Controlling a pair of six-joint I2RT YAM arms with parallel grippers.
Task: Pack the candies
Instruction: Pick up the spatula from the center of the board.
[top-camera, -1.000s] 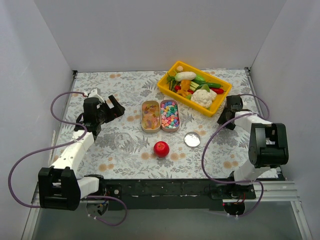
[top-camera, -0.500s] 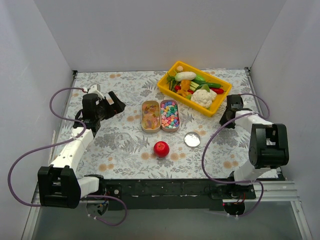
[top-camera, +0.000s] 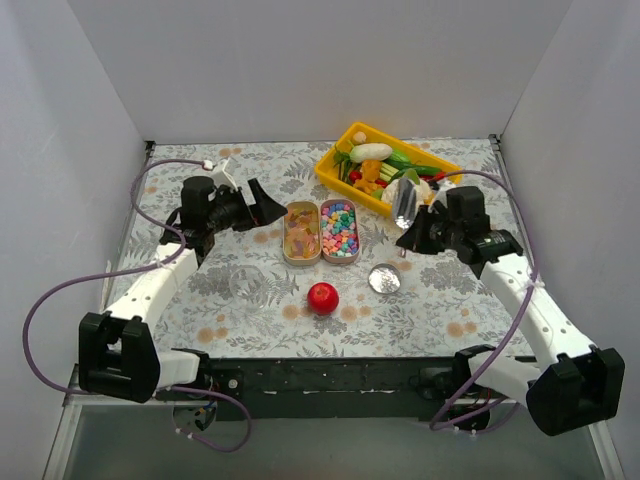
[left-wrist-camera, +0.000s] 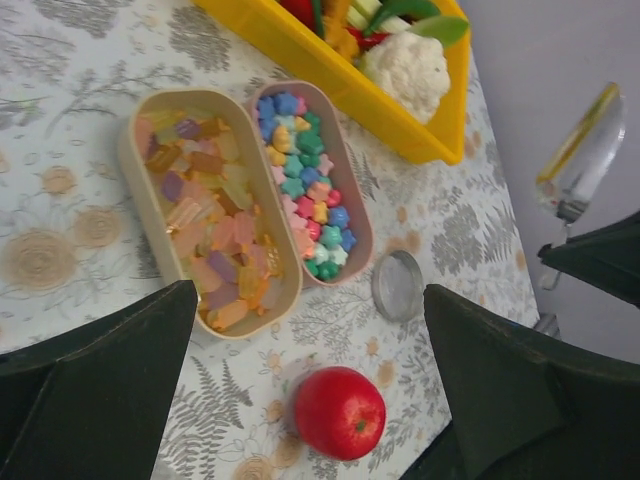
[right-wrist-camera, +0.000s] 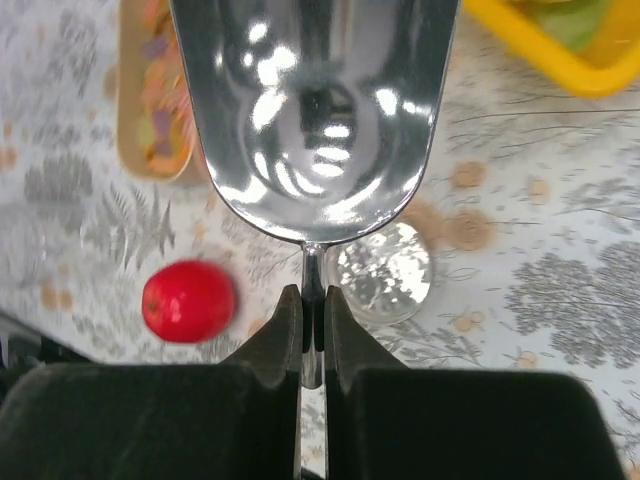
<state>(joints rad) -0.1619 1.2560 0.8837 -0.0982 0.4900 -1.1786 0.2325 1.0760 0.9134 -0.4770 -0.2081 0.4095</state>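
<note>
Where the table (top-camera: 440, 300) is nearest the arms, a red ball (top-camera: 322, 297) and a round lid (top-camera: 384, 278) sit apart. The right gripper (right-wrist-camera: 312, 330) is clenched on a shiny scoop (right-wrist-camera: 315, 110). The left gripper (top-camera: 262, 208) hangs wide open by the tin (left-wrist-camera: 128, 170) holding the candies (left-wrist-camera: 215, 215). A second tin (left-wrist-camera: 362, 225) touches it. A yellow tray (left-wrist-camera: 300, 50) sits farthest.

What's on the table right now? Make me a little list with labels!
candies: gummy pieces filling the beige tin
star sweets: in the pink tin touching it
left gripper: open, empty, by the tins
right gripper: shut on the metal scoop's handle
red ball: on the table, near the tins
yellow tray: holds toy vegetables
</note>
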